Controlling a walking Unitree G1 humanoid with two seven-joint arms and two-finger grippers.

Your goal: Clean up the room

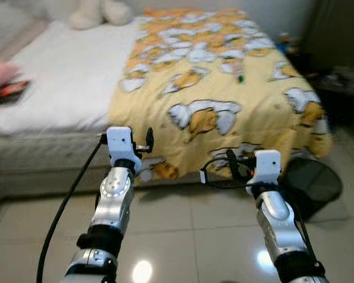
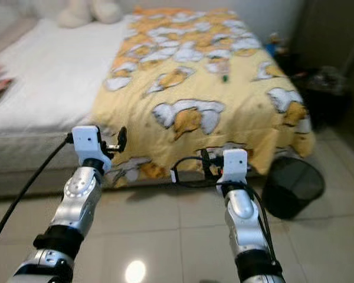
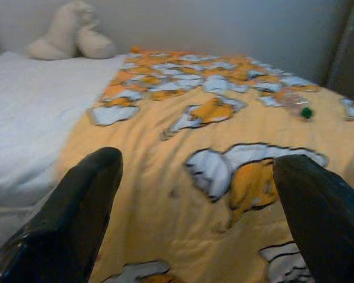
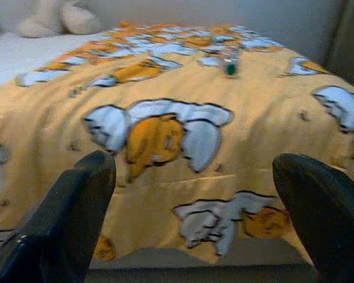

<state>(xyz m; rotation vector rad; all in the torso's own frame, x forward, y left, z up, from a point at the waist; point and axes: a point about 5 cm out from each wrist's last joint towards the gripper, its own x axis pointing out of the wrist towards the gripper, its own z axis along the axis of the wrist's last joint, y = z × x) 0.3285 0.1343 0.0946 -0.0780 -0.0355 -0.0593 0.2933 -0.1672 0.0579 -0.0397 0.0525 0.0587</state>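
Note:
A yellow cartoon-print blanket (image 1: 224,100) covers the right half of the bed and hangs over its foot. On it lies a small clear bottle with a green cap (image 1: 241,76), also in the right wrist view as the bottle (image 4: 230,66). A black mesh waste bin (image 1: 314,186) stands on the floor at the bed's right corner. Both arms are raised before the bed's foot. My left gripper (image 3: 194,194) is open and empty, facing the blanket. My right gripper (image 4: 194,200) is open and empty too, in front of the hanging blanket edge.
The bed's left half is bare white sheet (image 1: 65,76), with a pale plush toy (image 1: 100,12) at the head and a pink and dark item (image 1: 6,88) at the far left. Dark clutter (image 1: 342,79) sits right of the bed. Glossy tiled floor (image 1: 189,236) lies below.

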